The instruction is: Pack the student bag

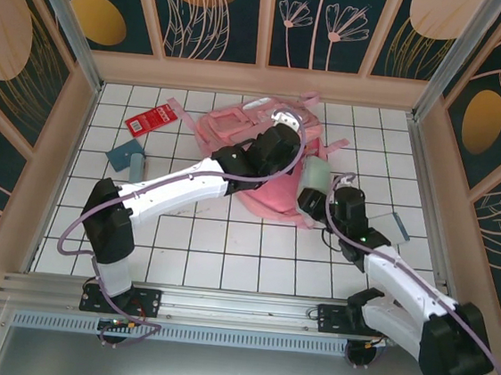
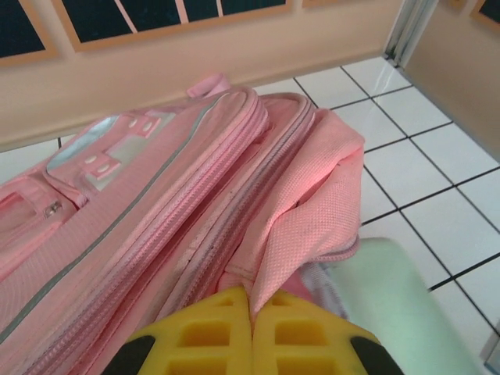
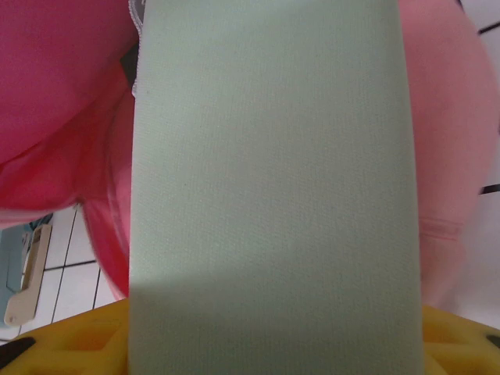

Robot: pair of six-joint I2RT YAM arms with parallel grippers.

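The student bag, a big pink backpack, lies on the tiled table at the back centre. My left gripper reaches over it from the left. In the left wrist view its yellow fingers are shut on a flap of the student bag's pink fabric at the mouth. My right gripper comes in from the right, shut on a pale green flat case whose far end rests at the bag's open edge. That case stands upright between the yellow fingers, with pink fabric behind it.
A red packet and a teal box lie on the tiles left of the bag. A grey-blue flat item sits at the right, beside the right arm. Raised walls ring the table on three sides.
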